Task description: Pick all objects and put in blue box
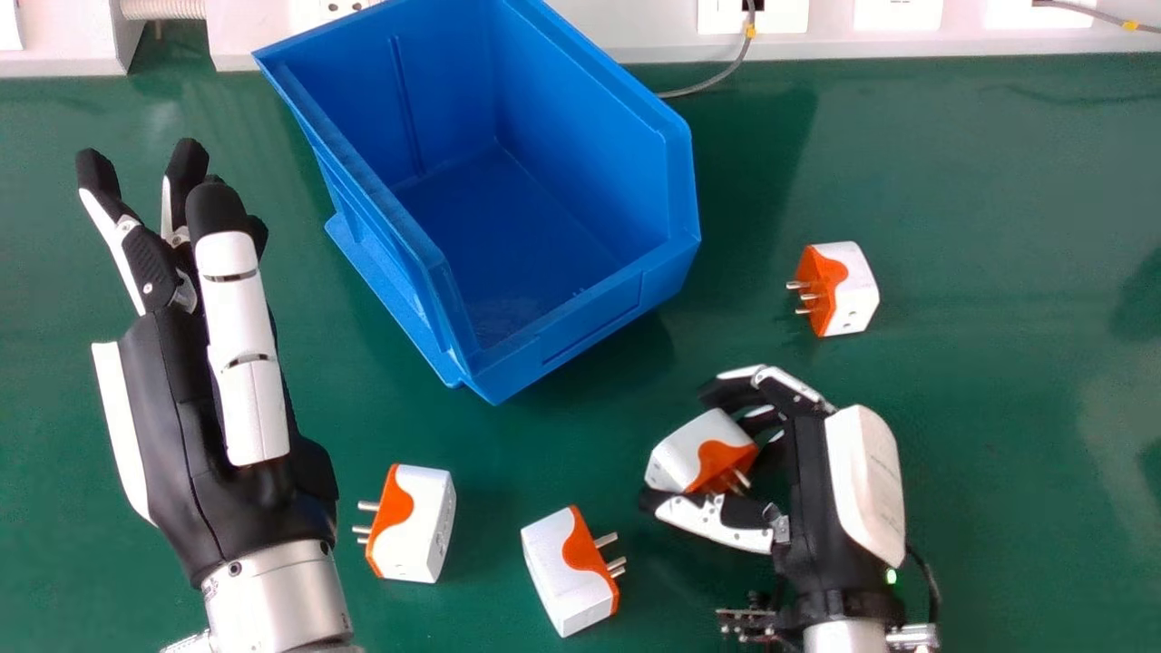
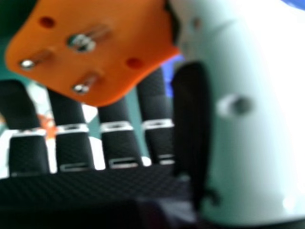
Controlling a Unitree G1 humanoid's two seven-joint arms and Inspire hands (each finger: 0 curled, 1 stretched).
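My right hand (image 1: 798, 481) is shut on a white and orange plug adapter (image 1: 682, 453), held between fingers and thumb, front right of the blue box (image 1: 590, 313). In the right hand view the adapter's orange face (image 2: 112, 43) with its metal pins shows close by the thumb of my right hand (image 2: 238, 119). My left hand (image 1: 195, 390) is open and holds nothing, left of the box. Loose on the table are an adapter (image 1: 419, 526) beside the left wrist, another adapter (image 1: 567, 571) at the front middle, and a third adapter (image 1: 848, 286) right of the box. The box interior looks bare.
The green table (image 1: 1016, 390) spreads under everything. Along its back edge runs a white panel with sockets (image 1: 830, 14), and a grey cable (image 1: 717, 80) hangs from it down behind the box.
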